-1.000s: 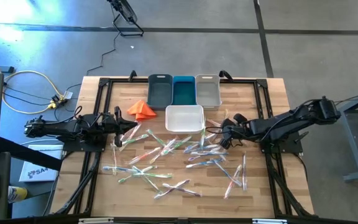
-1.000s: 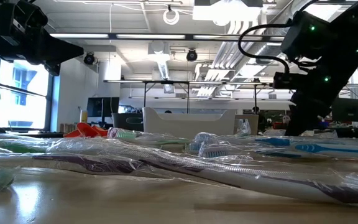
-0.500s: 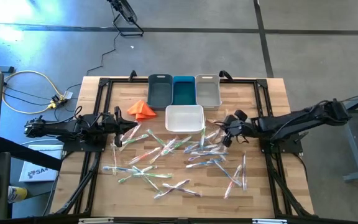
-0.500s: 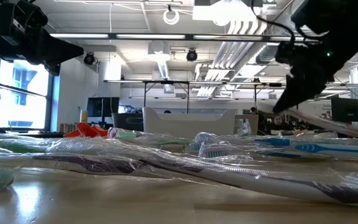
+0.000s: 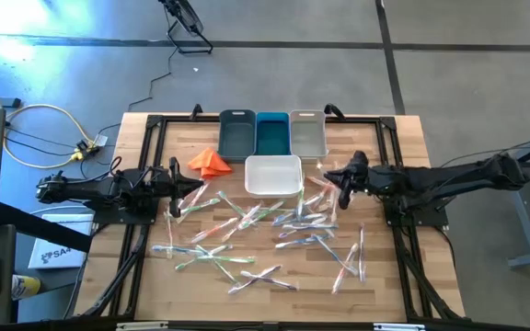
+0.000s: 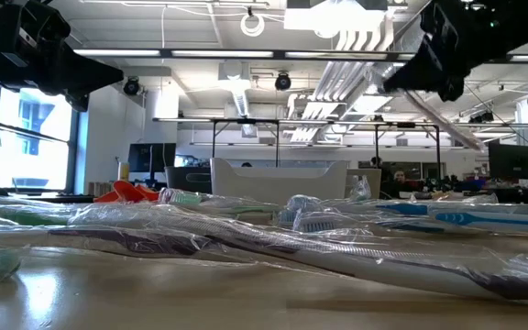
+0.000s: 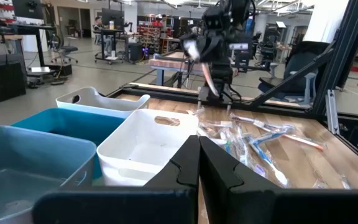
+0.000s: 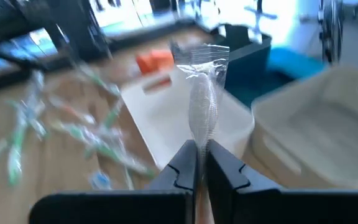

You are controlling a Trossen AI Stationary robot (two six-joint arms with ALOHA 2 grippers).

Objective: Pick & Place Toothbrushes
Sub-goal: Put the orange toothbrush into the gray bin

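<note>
Several wrapped toothbrushes (image 5: pixel 247 219) lie scattered flat on the wooden table (image 5: pixel 403 138), in front of the bins. My right gripper (image 5: pixel 346 181) hangs above the table just right of the white bin (image 5: pixel 273 175), shut on one toothbrush in a clear wrapper (image 8: pixel 202 93). That toothbrush also shows in the low view as a slanting stick (image 6: pixel 447 124) under the gripper (image 6: pixel 434 64). My left gripper (image 5: pixel 175 190) waits shut at the table's left side, level, touching nothing; its fingers (image 7: pixel 185 165) meet in the left wrist view. My right gripper pinches the wrapped toothbrush (image 8: pixel 199 138) between its two fingers, which come from the table's right side, slanting slightly down. A length of wrapper with a pale handle sticks out ahead of the fingertips. The toothbrush is lifted clear of the table and tilted (image 6: pixel 466 137).
Three bins stand in a row at the far edge: dark grey (image 5: pixel 236 133), teal (image 5: pixel 271 133) and light grey (image 5: pixel 307 135). An orange folded cloth (image 5: pixel 208 162) lies left of the white bin. Black frame rails (image 5: pixel 151 184) run along both table sides.
My right gripper has risen from the pile toward the far edge and tipped up from pointing steeply down to nearer level. The wrapped toothbrush has come up with it and now hangs clear of the table.
</note>
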